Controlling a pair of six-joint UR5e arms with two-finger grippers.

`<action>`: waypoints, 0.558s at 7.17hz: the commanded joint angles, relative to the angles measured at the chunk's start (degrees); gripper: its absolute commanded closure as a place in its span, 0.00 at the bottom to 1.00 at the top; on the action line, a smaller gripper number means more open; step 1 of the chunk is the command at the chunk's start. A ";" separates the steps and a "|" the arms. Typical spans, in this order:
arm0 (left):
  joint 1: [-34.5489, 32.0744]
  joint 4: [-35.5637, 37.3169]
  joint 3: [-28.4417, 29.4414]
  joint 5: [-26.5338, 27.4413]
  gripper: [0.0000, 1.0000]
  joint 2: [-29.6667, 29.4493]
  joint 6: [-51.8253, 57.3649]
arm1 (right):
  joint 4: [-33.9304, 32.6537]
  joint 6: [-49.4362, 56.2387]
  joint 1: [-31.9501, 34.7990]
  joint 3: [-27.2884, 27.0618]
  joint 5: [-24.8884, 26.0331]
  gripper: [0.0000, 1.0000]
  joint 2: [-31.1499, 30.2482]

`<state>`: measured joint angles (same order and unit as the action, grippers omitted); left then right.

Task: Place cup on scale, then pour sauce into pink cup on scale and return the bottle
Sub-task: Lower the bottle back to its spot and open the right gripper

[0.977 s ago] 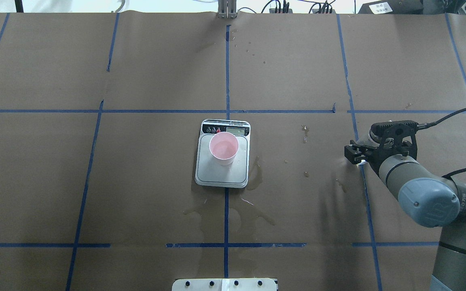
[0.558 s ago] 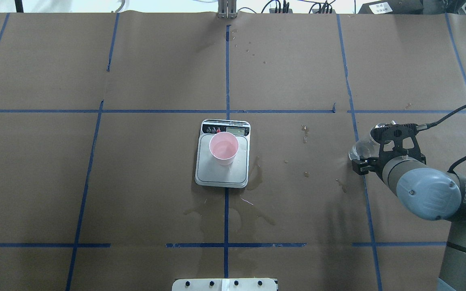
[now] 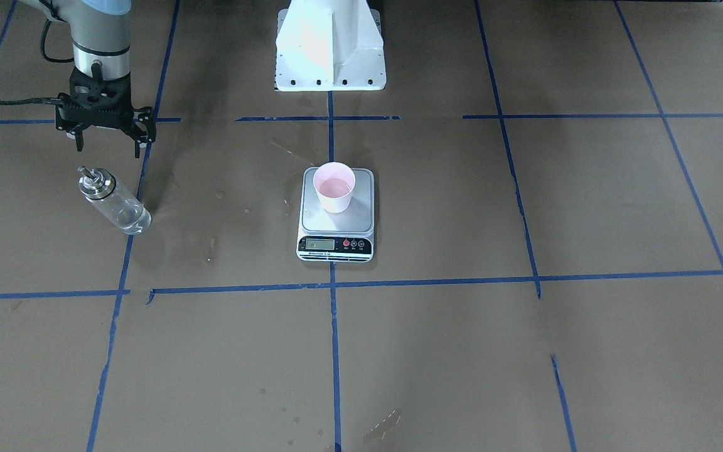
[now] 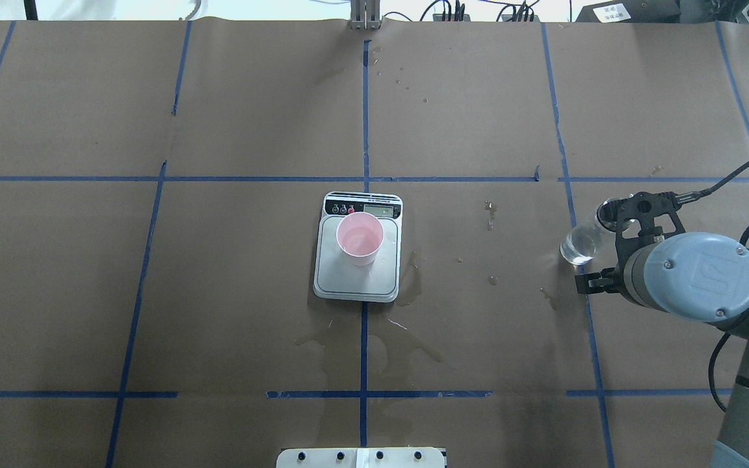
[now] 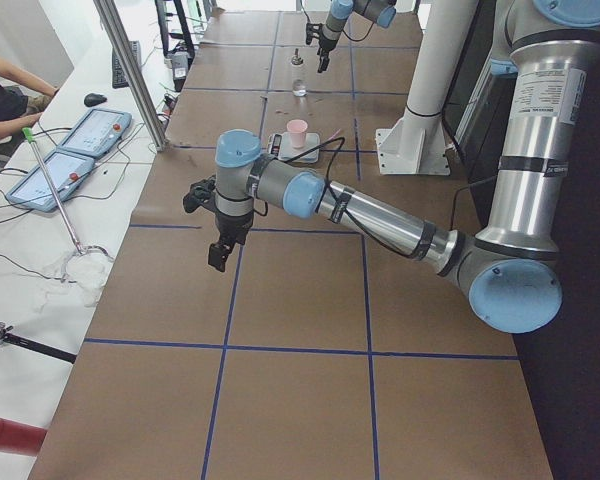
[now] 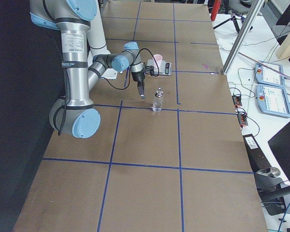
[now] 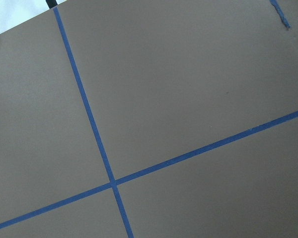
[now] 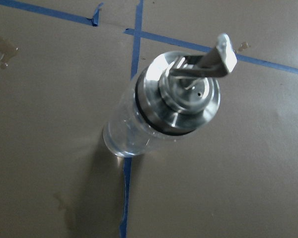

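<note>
Front view, not overhead, shows right jaws released beside bottle point(image 3: 117, 204); left jaws unclear.

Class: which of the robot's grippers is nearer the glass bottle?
Right. The right gripper hovers just beside the bottle, jaws open, not touching; the left gripper hangs far away, beyond the scale.

pale pink paper cup point(image 4: 360, 237) upright on the scale point(image 4: 357, 279), sitting toward the display end of its silver platform, clear glass bottle point(image 4: 581, 242) with metal spout standing upright well off to the robot's right, colourless sauce point(image 3: 126, 216) inside, level hard to make out
</note>
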<state>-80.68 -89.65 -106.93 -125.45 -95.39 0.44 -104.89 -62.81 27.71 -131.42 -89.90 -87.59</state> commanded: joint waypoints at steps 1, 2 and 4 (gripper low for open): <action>0.00 0.00 -0.03 0.03 0.00 0.03 0.00 | -4.33 5.38 2.77 -6.28 -5.09 0.00 -0.91; 0.00 0.00 -0.21 0.03 0.00 0.03 0.00 | -7.23 11.16 7.23 -8.92 -8.59 0.00 -0.66; 0.00 0.09 -0.82 -0.05 0.00 0.03 0.00 | -7.70 32.81 26.94 -6.33 -23.32 0.00 -0.83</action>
<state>-80.69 -89.63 -107.39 -125.44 -95.36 0.44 -111.95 -42.90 43.18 -139.10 -104.94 -88.29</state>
